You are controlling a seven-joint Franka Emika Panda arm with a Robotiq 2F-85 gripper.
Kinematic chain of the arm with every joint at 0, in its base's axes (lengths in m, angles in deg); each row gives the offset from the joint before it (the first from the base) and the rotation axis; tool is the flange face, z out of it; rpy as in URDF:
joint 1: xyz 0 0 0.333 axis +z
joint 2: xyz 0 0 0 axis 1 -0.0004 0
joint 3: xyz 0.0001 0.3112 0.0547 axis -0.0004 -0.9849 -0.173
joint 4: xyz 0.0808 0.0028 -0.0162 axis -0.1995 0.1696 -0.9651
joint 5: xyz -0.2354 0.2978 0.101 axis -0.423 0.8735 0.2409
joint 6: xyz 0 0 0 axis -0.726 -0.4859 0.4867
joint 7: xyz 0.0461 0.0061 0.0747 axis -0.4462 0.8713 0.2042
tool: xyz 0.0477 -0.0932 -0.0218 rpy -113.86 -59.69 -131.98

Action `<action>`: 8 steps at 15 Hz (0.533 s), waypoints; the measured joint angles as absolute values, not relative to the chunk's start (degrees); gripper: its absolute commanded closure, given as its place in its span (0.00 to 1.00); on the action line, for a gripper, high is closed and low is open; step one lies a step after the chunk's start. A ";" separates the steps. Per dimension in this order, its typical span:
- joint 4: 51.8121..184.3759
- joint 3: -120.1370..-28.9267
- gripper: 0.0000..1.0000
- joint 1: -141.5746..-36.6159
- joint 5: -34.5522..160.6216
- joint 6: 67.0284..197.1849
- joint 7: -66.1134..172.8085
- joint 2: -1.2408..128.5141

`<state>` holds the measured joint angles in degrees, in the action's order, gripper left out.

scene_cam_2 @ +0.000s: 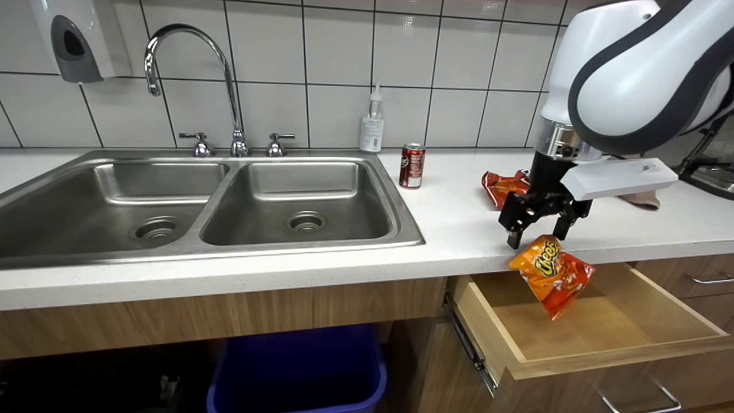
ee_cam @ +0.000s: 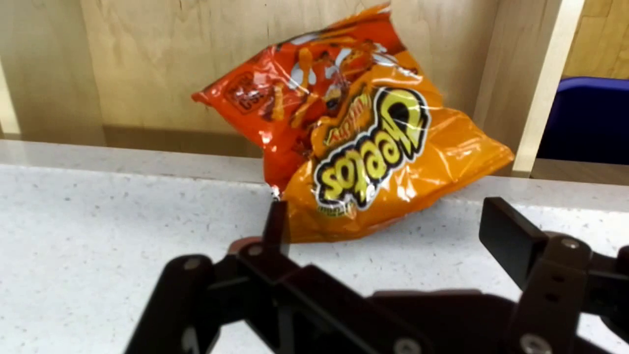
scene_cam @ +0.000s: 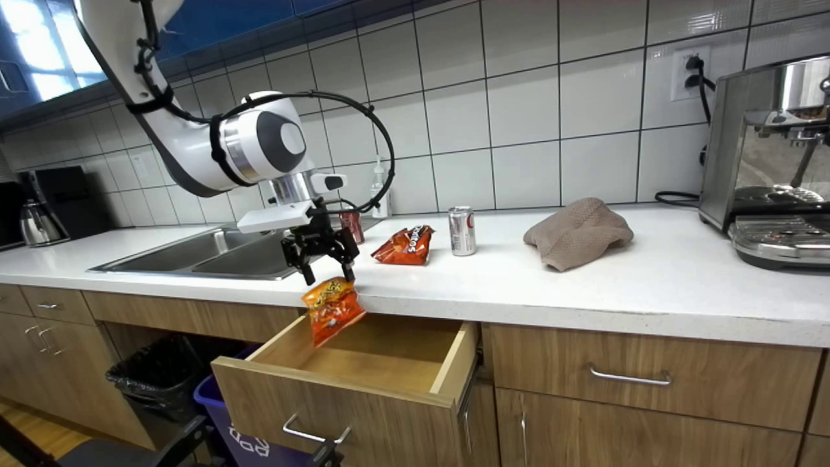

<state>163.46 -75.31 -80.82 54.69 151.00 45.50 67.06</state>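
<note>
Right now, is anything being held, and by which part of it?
Nothing is gripped: the gripper is open. The Cheetos bag is at one fingertip, possibly touching it, but not clamped.

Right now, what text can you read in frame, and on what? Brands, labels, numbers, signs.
"Cheetos": orange bag; upside down in the wrist view.
"Doritos": red bag.
Too small or blurred to read surely: the orange bag's smaller print, silver can, red can, bottle label.
Purple bin: white letters, only partly showing; can't make out the word.
</note>
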 measured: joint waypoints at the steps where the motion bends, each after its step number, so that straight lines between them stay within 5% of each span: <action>1: 164.20 -75.29 0.00 -80.85 54.67 151.02 45.21 67.67; 8: 167.61 -75.24 0.00 -81.07 54.65 151.41 43.95 71.12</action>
<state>167.61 -75.24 -81.07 54.65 151.41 43.95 71.12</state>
